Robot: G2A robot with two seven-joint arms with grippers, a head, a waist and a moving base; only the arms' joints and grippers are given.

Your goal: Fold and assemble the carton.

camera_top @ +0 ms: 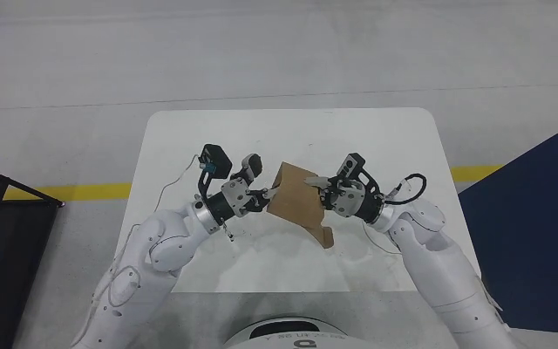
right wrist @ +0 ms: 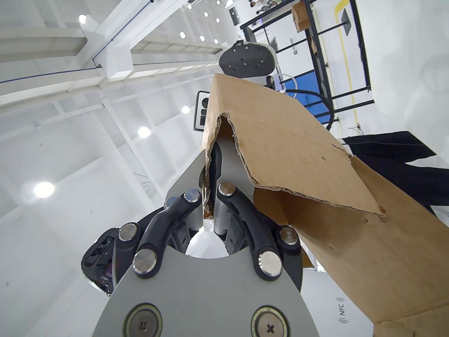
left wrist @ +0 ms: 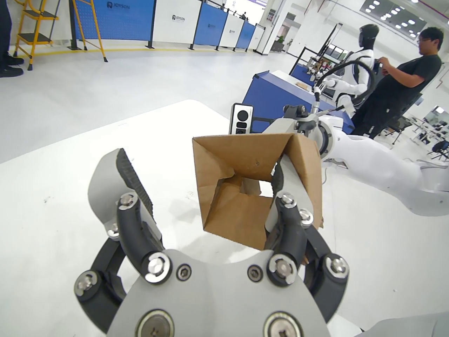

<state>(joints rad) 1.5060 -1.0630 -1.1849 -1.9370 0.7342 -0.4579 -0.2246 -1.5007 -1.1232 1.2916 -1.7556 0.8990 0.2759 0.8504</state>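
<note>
A brown cardboard carton [camera_top: 301, 202] is held up over the middle of the white table [camera_top: 218, 140], opened into a tube with loose flaps. In the left wrist view I look into its open end [left wrist: 238, 180]. My left gripper [left wrist: 200, 166] is open at that end: one finger [left wrist: 280, 191] reaches inside the tube along a wall, the other [left wrist: 122, 177] stays outside. In the top view this gripper [camera_top: 260, 183] sits at the carton's left end. My right gripper [right wrist: 209, 163] is shut on a torn-edged wall of the carton [right wrist: 287, 149], at its right side [camera_top: 321, 183].
The table's edges lie well away from both grippers, with bare top in front of and behind the carton. A dark blue panel [camera_top: 514, 227] stands off the table's right side, and a black frame [camera_top: 17, 196] off its left.
</note>
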